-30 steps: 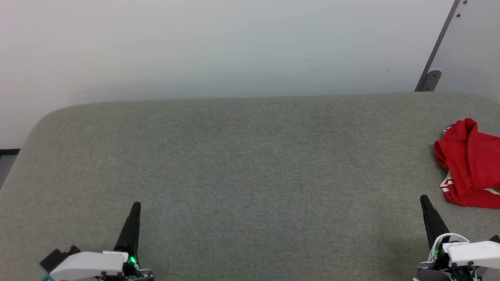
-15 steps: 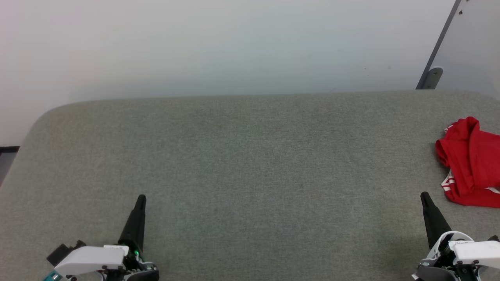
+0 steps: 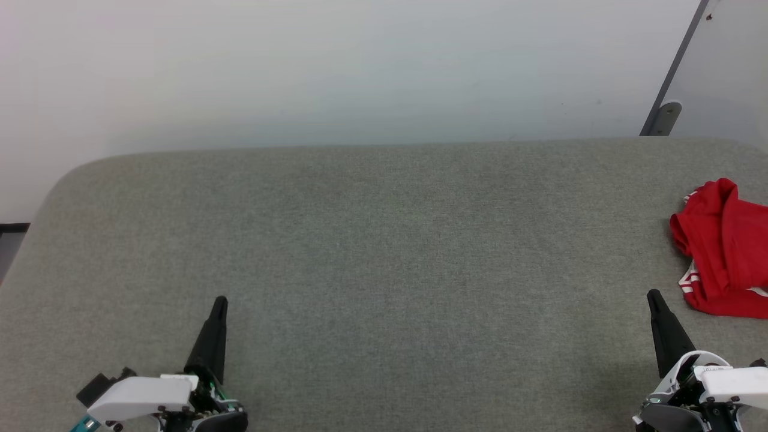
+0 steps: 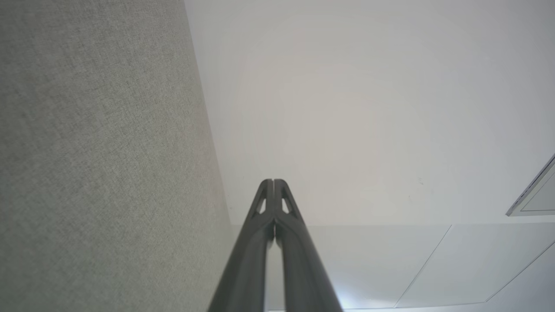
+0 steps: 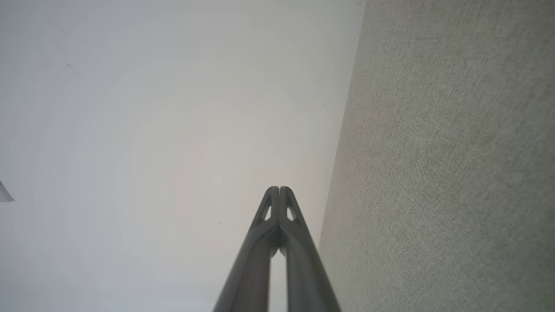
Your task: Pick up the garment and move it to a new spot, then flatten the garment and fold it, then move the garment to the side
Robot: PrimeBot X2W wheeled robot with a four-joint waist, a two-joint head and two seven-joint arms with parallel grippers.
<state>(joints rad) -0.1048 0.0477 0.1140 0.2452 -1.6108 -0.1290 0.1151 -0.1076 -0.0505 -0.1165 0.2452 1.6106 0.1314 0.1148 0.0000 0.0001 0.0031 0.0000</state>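
Head view: garment [image 3: 723, 252] lies bunched at the table's [image 3: 384, 240] right edge; probably soft, light and limp, so pinch a raised fold.
Left wrist view: left gripper [image 4: 273, 182] fingers together, empty, above the table.
Right wrist view: right gripper [image 5: 279, 189] likewise.

Left arm [image 3: 138, 396] and right arm [image 3: 729, 381] sit low, jaws pressed together, pointing forward

One crumpled red garment [image 3: 723, 252], one grey fabric-covered table [image 3: 384, 240], one slanted grey bar [image 3: 675, 66], and two dark-fingered grippers: the left gripper [image 3: 219, 302] and the right gripper [image 3: 653, 295].
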